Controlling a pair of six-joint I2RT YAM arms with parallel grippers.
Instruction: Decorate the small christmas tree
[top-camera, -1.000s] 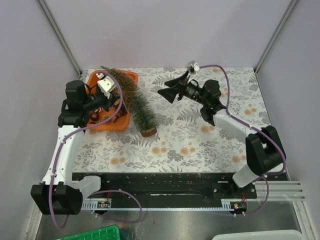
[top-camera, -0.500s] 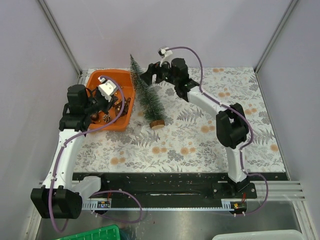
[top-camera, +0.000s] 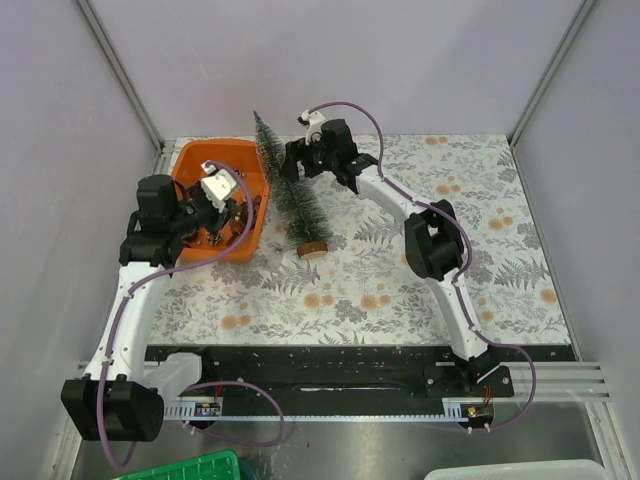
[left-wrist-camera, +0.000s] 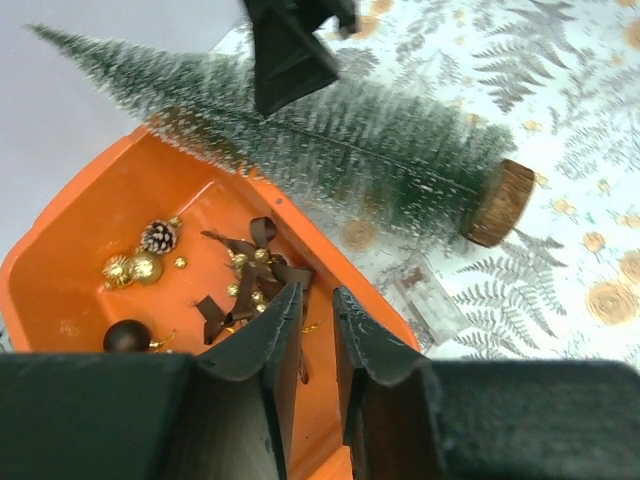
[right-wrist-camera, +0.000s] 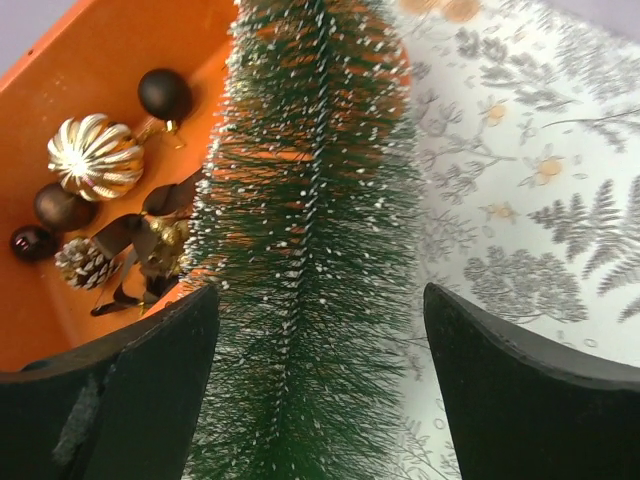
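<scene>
The small christmas tree stands tilted on its brown base, leaning against the right rim of the orange tray. My right gripper is at its upper half. In the right wrist view that gripper is open wide, with the frosted tree between the fingers and nearer the left one. My left gripper hovers high above the tray. Its jaws stand a narrow gap apart with nothing between them.
The tray holds gold balls, a pinecone, a dark ball and a ribbed gold ball. A small clear plastic piece lies on the floral cloth beside the tray's right wall.
The right arm swung left from mid-table to the tree. The tree rose from lying across the tray onto its base. The left jaws parted slightly.
</scene>
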